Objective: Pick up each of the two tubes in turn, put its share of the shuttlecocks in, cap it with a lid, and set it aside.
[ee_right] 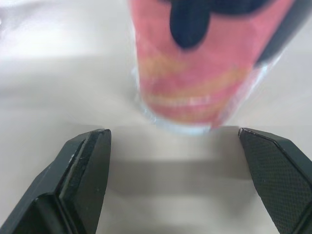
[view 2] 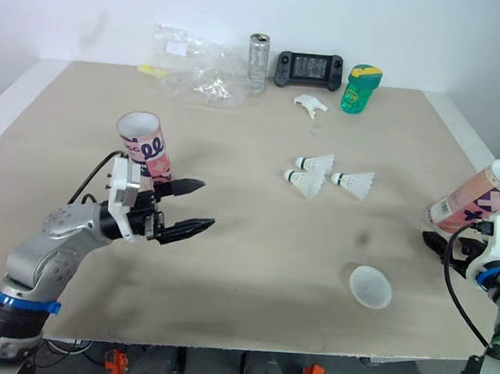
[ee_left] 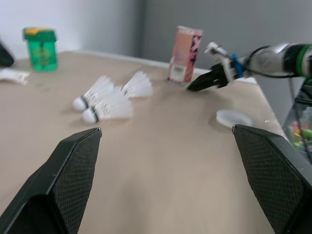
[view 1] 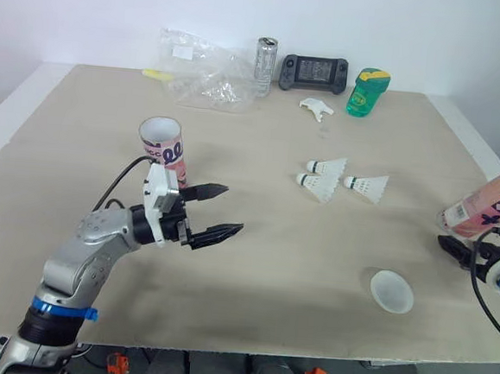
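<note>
One pink tube [view 1: 162,145] stands open-topped on the left of the table, just behind my left gripper [view 1: 233,208]. That gripper is open and holds nothing. The other pink tube [view 1: 487,203] stands near the table's right edge. My right gripper [view 2: 440,245] is open just in front of its base, and in the right wrist view this tube [ee_right: 195,73] lies beyond the spread fingers, apart from them. Three white shuttlecocks [view 1: 337,181] lie together in the middle right. A translucent white lid [view 1: 392,291] rests near the front, right of centre.
Along the back edge are a crumpled plastic bag [view 1: 207,71], a silver can [view 1: 266,65], a black game controller [view 1: 313,72] and a green bottle [view 1: 367,91]. A small white piece [view 1: 317,108] lies in front of the controller.
</note>
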Tool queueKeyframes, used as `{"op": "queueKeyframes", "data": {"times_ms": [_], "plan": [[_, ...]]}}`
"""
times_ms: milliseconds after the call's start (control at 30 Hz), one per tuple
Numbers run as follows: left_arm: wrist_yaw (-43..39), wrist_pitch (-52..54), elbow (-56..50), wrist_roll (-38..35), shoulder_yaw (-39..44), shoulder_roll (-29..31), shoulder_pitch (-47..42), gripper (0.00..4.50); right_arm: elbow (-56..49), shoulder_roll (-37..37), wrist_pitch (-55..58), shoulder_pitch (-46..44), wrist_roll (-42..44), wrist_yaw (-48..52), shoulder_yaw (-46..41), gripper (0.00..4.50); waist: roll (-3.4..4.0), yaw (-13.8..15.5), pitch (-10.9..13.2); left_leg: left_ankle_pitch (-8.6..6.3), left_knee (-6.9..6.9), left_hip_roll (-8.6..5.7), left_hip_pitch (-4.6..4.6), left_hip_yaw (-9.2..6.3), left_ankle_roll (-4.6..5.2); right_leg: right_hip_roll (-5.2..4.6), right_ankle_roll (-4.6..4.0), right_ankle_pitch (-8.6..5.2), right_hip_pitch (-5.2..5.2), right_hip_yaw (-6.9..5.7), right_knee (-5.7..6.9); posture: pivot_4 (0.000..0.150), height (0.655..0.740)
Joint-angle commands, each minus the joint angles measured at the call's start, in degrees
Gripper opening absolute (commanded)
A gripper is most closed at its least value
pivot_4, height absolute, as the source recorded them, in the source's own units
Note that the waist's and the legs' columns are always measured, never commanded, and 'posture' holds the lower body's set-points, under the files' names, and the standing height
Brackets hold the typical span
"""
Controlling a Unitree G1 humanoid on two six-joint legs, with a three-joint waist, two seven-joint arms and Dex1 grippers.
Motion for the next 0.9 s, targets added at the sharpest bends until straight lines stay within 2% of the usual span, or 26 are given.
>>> {"op": "queueKeyframes", "data": {"times_ms": [33,133,200,333,567,900], "plan": [[3.17,-0.40,-4.16,-1.29,4.48,0.46,3.14,4.50,-8.00,-2.09,4.35,5.66,3.61,5.29,-3.05,4.46,-0.02,0.00,-0.02,0.00,0.00,0.00,0.00,0.00,0.00,0.00,0.02,0.00,0.00,-0.01,0.00,0.150,0.7236],[8.80,-0.13,-5.27,-1.14,8.62,-0.87,8.69,4.50,-27.35,-1.63,9.51,14.60,10.88,10.87,-7.80,4.46,0.01,0.05,0.00,0.02,0.09,0.00,0.01,0.04,0.03,-0.01,0.16,0.08,0.01,0.03,-0.01,0.150,0.7236],[14.59,-0.72,-2.41,0.09,11.53,-3.39,10.50,4.50,-42.19,0.20,10.58,17.63,13.52,11.84,-5.32,4.46,0.36,-0.25,-0.10,0.04,0.07,0.00,0.01,0.09,0.07,-0.02,0.20,0.09,-0.02,0.09,0.00,0.150,0.7236],[20.93,-4.46,3.31,6.13,13.07,-5.27,10.68,4.50,-59.57,4.06,13.27,14.26,16.31,9.26,2.31,4.46,0.25,-0.85,-0.09,0.18,0.06,0.12,0.27,0.05,0.29,0.23,-0.01,0.36,0.02,0.15,0.02,0.150,0.7236],[22.18,-9.07,11.40,11.55,11.30,-4.76,6.86,4.50,-67.70,13.94,12.62,3.05,16.68,2.91,12.27,4.46,0.04,-0.33,-0.11,0.51,0.10,0.08,0.00,0.11,0.35,0.16,-0.15,0.53,-0.17,0.18,-0.02,0.150,0.7236],[18.36,-18.07,31.27,18.91,6.88,-4.14,-6.57,4.50,-70.35,19.09,11.03,1.58,14.36,0.51,18.93,4.46,-0.04,0.45,-0.15,0.48,-0.09,0.02,-0.26,-0.01,0.31,0.12,0.11,0.49,-0.29,0.06,-0.08,0.150,0.7236]]}}
